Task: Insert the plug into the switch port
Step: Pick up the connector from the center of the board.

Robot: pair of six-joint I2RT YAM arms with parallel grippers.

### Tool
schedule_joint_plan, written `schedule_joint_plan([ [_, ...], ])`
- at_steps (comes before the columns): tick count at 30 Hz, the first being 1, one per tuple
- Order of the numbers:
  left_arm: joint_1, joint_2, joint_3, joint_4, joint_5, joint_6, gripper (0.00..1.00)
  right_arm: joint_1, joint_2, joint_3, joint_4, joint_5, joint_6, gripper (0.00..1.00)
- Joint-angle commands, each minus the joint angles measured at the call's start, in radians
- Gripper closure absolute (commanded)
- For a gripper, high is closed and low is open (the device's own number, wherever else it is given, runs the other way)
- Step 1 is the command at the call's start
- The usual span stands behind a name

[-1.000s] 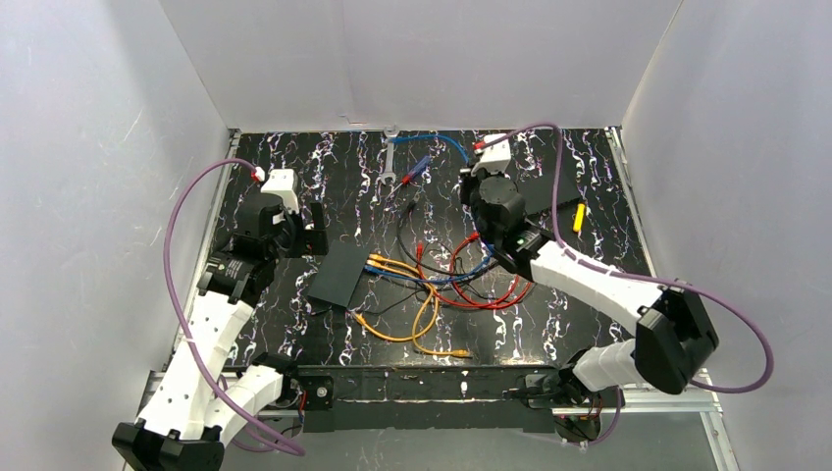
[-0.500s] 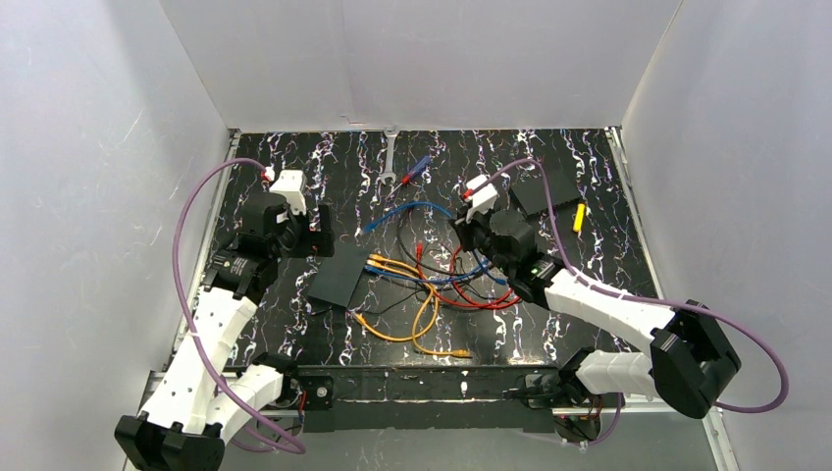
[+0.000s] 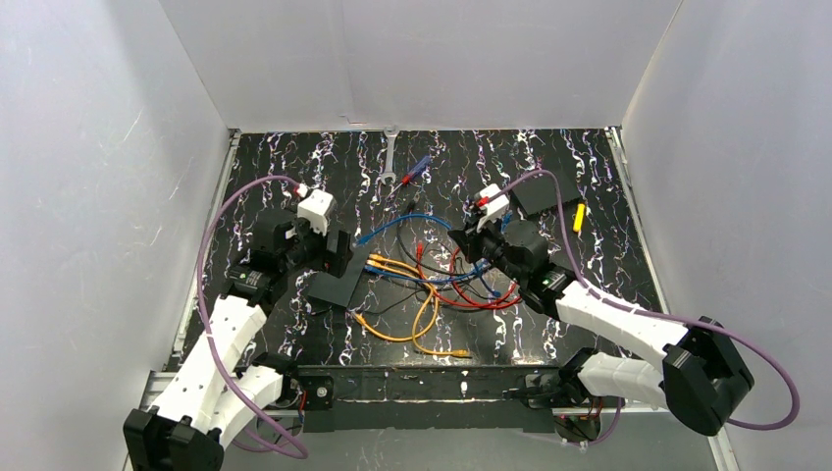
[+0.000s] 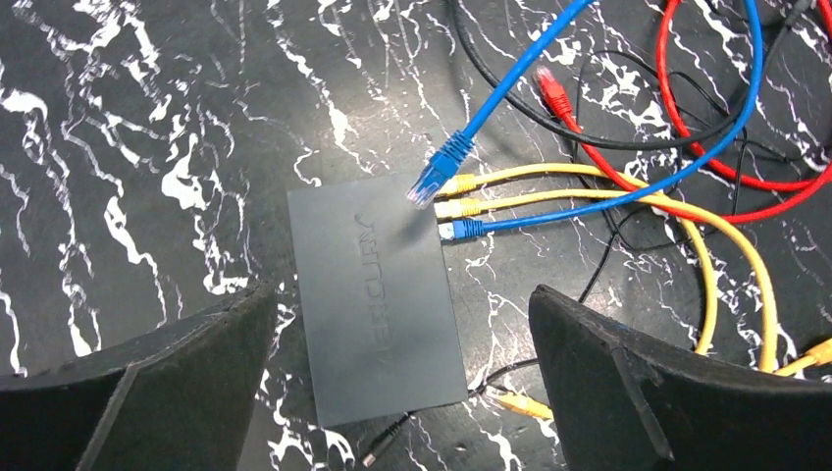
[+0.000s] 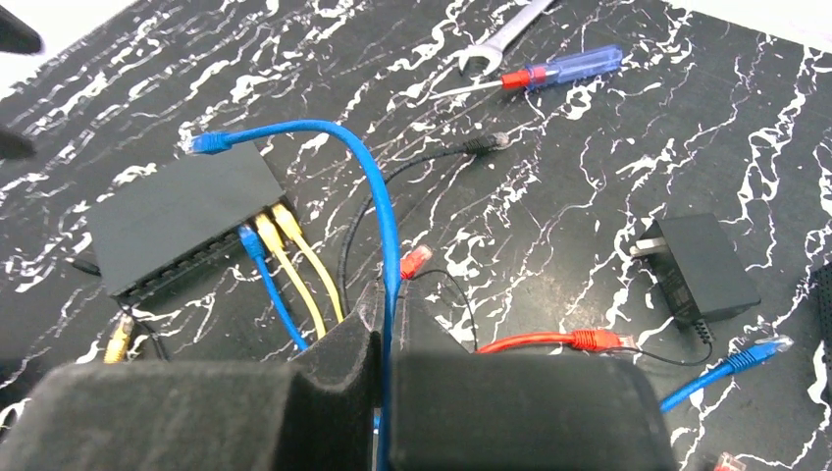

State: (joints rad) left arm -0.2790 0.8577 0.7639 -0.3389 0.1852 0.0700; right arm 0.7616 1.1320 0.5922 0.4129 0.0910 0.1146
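The switch [image 3: 337, 282] is a flat black box lying left of centre; two yellow plugs [image 4: 459, 194] and one blue plug sit in its port row. My right gripper [image 5: 385, 319] is shut on a blue cable [image 5: 378, 206], well back from its end. That cable arches over to its blue plug [image 4: 432, 183], which hangs at the switch's [image 4: 378, 304] corner by the ports, outside any socket. Whether it touches the box I cannot tell. My left gripper [image 4: 402, 299] hovers open above the switch, one finger on each side and apart from it.
A tangle of red [image 3: 483, 294], orange [image 3: 424, 324], black and blue cables spreads right of the switch. A wrench [image 3: 390, 157] and screwdriver [image 3: 412, 171] lie at the back. A black power adapter [image 5: 699, 267], a black slab [image 3: 545, 196] and a yellow piece [image 3: 579, 216] are back right.
My right gripper has carried the blue cable from the back of the table forward and left, bringing its plug to the switch. My left gripper has moved right, over the switch.
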Motion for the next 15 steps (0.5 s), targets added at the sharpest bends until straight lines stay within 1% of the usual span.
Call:
schedule_joint_plan([
  [1, -0.007, 0.002, -0.055, 0.125, 0.123, 0.122, 0.02, -0.009, -0.046, -0.004, 0.052, -0.037, 0.070, 0.99],
  [4, -0.007, -0.007, -0.087, 0.168, 0.172, 0.178, 0.02, -0.012, -0.056, -0.005, 0.043, -0.051, 0.095, 0.99],
  [8, -0.014, -0.069, -0.183, 0.276, 0.249, 0.344, 0.03, -0.016, -0.077, -0.021, 0.071, -0.084, 0.134, 0.99],
  [11, -0.015, -0.135, -0.252, 0.356, 0.238, 0.442, 0.02, -0.016, -0.108, -0.035, 0.085, -0.133, 0.143, 0.99],
  [13, -0.015, -0.165, -0.276, 0.371, 0.210, 0.487, 0.03, -0.016, -0.125, -0.042, 0.089, -0.142, 0.145, 0.99],
  [15, -0.016, -0.183, -0.292, 0.367, 0.213, 0.518, 0.05, -0.017, -0.141, -0.045, 0.089, -0.152, 0.148, 0.99],
])
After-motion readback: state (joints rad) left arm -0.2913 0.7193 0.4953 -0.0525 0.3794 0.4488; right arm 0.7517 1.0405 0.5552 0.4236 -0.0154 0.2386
